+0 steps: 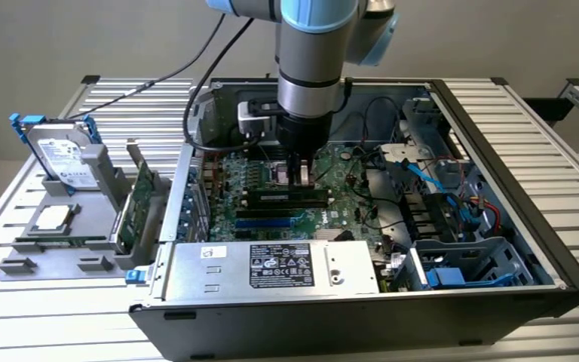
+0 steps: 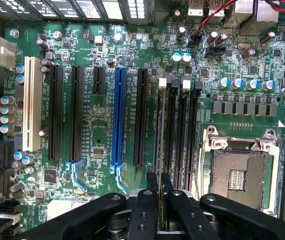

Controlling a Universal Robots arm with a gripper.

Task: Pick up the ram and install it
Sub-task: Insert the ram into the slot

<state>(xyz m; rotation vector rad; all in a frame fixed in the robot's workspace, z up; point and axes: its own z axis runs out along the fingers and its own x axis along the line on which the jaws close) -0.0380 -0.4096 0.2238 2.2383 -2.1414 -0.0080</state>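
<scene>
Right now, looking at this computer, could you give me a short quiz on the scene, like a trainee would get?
1. True or false: the gripper is inside the open computer case.
2. The empty processor socket lies next to: A a keyboard, B the memory slots, C a monitor.
3. What stands upright, with blue rails, in the grey holder at the exterior view's left?
Key: 1 true; 2 B; 3 the hard drive.
</scene>
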